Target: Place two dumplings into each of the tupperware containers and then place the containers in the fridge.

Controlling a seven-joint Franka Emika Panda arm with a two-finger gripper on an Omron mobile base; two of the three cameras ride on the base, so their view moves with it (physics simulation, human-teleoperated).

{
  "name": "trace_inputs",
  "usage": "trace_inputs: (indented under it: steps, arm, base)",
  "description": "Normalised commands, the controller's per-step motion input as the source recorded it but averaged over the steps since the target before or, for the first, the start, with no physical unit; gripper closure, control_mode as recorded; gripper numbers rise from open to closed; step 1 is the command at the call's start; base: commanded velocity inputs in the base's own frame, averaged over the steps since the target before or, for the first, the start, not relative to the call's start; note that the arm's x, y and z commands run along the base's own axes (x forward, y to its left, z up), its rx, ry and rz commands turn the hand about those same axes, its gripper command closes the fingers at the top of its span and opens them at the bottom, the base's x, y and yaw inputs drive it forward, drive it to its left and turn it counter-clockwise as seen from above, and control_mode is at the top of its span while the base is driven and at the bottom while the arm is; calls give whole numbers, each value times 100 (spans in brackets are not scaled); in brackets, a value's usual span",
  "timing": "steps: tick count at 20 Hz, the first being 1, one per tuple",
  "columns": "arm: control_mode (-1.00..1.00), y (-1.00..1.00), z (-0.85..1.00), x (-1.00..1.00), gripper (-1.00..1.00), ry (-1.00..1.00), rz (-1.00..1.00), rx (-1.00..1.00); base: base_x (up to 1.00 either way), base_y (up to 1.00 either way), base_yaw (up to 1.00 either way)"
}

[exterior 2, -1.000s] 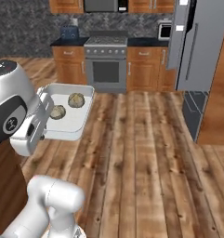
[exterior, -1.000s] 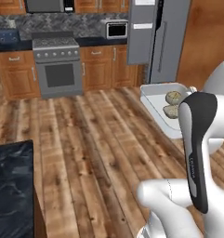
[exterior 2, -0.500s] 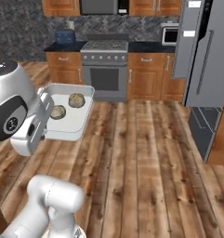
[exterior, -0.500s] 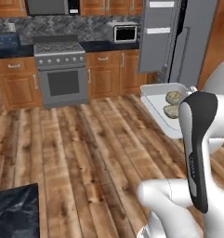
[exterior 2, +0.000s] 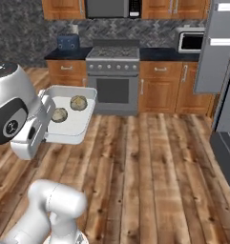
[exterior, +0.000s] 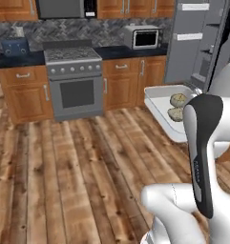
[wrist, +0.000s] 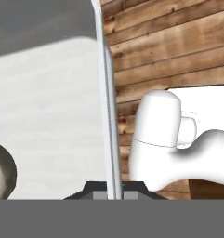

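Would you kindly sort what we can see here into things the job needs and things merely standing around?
Belongs to the job:
- tupperware container, carried above the floor, its rim pinched by the shut hand
- two dumplings inside it
- fridge, at the right

Standing around:
- oven
- microwave on the counter
- blue toaster
- wooden cabinets

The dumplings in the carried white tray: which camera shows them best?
The right base view: both dumplings lie unobstructed, side by side in the tray. In the left base view they sit at the tray's far side, partly behind the arm. The hand view catches only one's edge beside the rim.
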Motion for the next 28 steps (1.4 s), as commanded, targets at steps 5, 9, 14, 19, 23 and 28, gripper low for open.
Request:
trace_inputs:
  steps: [5, 9, 14, 19, 23, 28]
  arm:
    - [100, 0, 0, 0, 100, 0, 0, 0]
    - [100, 0, 0, 0, 100, 0, 0, 0]
    - [100, 0, 0, 0, 100, 0, 0, 0]
    - [100, 0, 0, 0, 100, 0, 0, 0]
    - [100, 0, 0, 0, 100, 0, 0, 0]
    - [100, 0, 0, 0, 100, 0, 0, 0]
  base:
    - [100, 69, -1]
    - [100, 77, -8]
    - [100, 85, -25]
    - [100, 93, -54]
    - [90, -21, -21]
    - [8, -94, 4]
